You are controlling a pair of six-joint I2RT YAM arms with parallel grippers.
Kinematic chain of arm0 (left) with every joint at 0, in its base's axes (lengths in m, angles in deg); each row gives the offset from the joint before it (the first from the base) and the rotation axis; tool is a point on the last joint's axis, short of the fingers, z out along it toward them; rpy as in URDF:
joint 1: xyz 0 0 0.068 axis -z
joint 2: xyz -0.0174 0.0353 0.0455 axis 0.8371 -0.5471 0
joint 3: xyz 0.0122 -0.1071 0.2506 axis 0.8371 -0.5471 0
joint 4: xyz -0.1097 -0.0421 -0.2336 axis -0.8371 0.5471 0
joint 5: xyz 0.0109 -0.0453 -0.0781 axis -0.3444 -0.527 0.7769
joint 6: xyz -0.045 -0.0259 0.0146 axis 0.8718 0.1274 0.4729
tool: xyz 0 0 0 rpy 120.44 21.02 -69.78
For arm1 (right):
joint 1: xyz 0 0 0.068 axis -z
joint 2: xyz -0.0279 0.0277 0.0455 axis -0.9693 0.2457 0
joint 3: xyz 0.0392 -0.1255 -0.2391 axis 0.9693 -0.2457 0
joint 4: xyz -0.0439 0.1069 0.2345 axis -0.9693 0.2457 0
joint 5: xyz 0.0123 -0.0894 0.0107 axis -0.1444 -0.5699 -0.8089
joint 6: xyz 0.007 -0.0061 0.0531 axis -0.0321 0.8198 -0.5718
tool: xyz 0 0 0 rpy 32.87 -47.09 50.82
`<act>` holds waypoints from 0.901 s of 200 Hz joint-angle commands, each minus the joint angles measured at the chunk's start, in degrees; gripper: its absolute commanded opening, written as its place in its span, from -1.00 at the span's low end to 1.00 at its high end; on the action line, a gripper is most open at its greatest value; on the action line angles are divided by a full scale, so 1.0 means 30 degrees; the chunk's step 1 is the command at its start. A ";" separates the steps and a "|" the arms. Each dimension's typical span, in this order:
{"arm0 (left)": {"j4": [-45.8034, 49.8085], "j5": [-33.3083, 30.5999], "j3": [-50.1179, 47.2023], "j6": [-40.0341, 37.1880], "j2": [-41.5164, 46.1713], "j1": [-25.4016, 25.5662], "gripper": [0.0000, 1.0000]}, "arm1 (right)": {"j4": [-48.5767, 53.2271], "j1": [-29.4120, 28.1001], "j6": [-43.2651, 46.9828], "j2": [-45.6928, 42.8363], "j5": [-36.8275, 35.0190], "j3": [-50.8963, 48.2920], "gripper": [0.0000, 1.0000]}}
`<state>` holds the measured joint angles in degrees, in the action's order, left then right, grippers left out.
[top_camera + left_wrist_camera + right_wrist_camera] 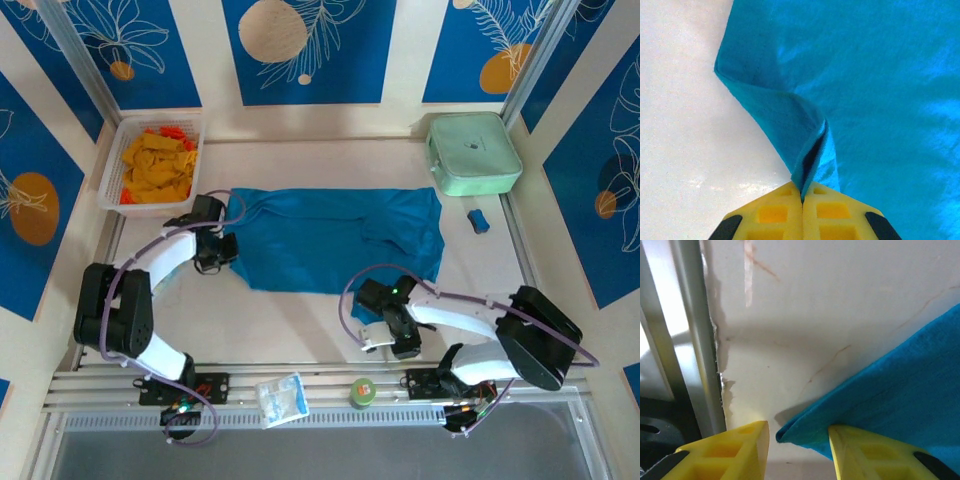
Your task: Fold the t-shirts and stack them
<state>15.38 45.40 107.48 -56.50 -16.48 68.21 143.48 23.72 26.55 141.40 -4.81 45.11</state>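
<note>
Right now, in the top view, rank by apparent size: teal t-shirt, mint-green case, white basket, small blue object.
1. teal t-shirt
2. white basket and mint-green case, too alike to rank
3. small blue object

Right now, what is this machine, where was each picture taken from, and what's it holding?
Two robot arms stand at the near edge of a white table. One picture looks down from above; the other two come from cameras on the wrists. A teal-blue cloth t-shirt lies on it, with a mint-green hard case and a white basket of orange pieces at the far corners. The left end effector is shut, pinching the shirt's edge. The right end effector stands open around a corner.
</note>
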 commanded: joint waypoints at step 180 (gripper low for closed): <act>0.3029 -0.1274 -0.2356 0.1529 0.4177 0.0042 -1.00 | 0.6488 -0.0623 -0.0776 -1.0258 -0.2952 0.0262 -1.00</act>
<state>18.94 44.35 101.20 -53.33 -7.92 68.21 158.85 21.52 24.60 113.84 -11.22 45.87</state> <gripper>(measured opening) 0.064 0.049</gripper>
